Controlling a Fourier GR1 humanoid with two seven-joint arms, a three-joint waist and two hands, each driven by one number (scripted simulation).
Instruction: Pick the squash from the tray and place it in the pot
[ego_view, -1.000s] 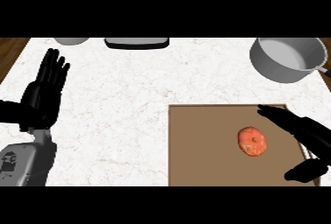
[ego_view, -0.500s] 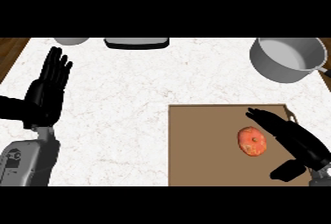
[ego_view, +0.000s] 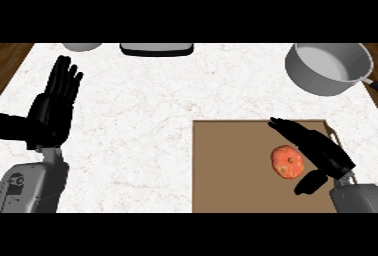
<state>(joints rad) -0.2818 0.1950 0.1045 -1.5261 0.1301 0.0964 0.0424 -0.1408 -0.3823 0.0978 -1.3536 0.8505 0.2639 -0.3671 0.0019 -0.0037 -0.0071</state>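
An orange squash (ego_view: 287, 161) lies on the brown tray (ego_view: 229, 170) at the lower right. My right hand (ego_view: 319, 151) hovers just to the right of the squash, open, its fingers stretched toward the tray's far edge and its thumb (ego_view: 308, 183) hanging below the squash. The grey pot (ego_view: 330, 67) stands at the far right corner of the counter, with nothing showing inside. My left hand (ego_view: 52, 110) rests open at the left, fingers up.
A white bowl (ego_view: 82, 46) and a dark flat appliance (ego_view: 156, 48) sit along the back edge. White marble counter spreads between the left hand and the tray. Wooden floor shows past the counter's corners.
My right hand has slid left over the tray, closing in on the squash's right side. The left hand has barely moved. The squash has not moved.
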